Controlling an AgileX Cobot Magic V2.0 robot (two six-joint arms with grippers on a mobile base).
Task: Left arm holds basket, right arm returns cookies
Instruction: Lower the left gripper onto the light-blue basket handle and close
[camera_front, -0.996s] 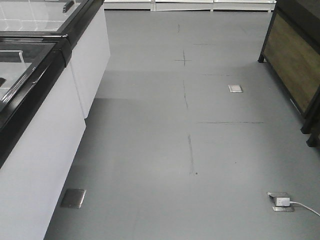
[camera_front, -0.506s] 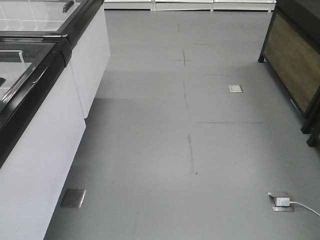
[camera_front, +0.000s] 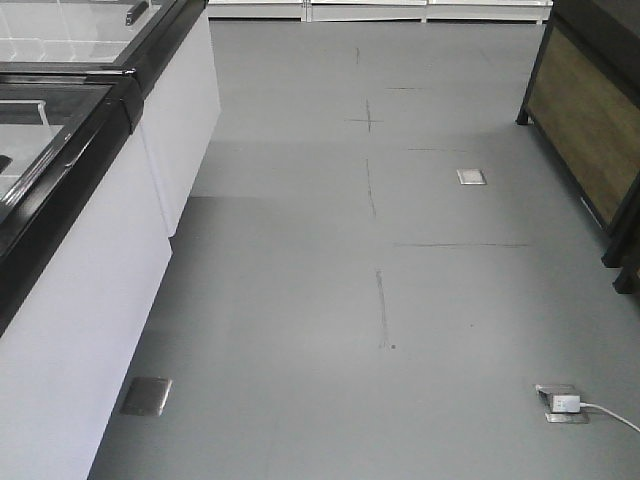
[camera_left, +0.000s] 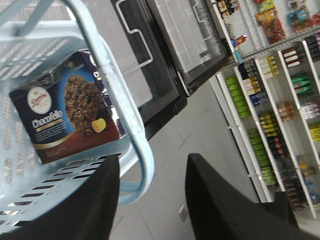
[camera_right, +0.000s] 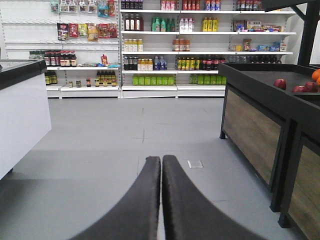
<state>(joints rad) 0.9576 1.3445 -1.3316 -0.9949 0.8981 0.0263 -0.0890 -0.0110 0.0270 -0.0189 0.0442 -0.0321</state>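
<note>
In the left wrist view, the left tool (camera_left: 152, 162) has its 2 black fingers spread, wider than the pale blue bar that runs down between them. That bar is the handle of the basket (camera_left: 120, 105). It curves in behind the finger on the picture's left, and no squeeze on it shows. Whether the bar rests on that finger cannot be told.

The cookies (camera_left: 65, 120) are inside the basket, against its slotted wall, with the printed face turned to the camera. The box's longer side runs across the picture and rises toward the right. The white lettering reads along that same line, with the round logo at the low left end and the cookie picture toward the handle bar. This view is itself tilted, so how the box stands against the floor cannot be told.

Beyond the basket are a black-framed freezer (camera_left: 165, 50) with glass lids and shelves of bottles (camera_left: 270, 125).

The right tool (camera_right: 161, 159) is closed finger to finger with nothing between, pointing level down an aisle of grey floor (camera_right: 125, 130). A dark produce stand (camera_right: 250, 125) is on its right, with stocked wall shelves (camera_right: 160, 50) ahead.

The front view shows grey floor, white freezer cabinets (camera_front: 80, 330) on the left, and a floor socket (camera_front: 561, 402) with a white plug.
</note>
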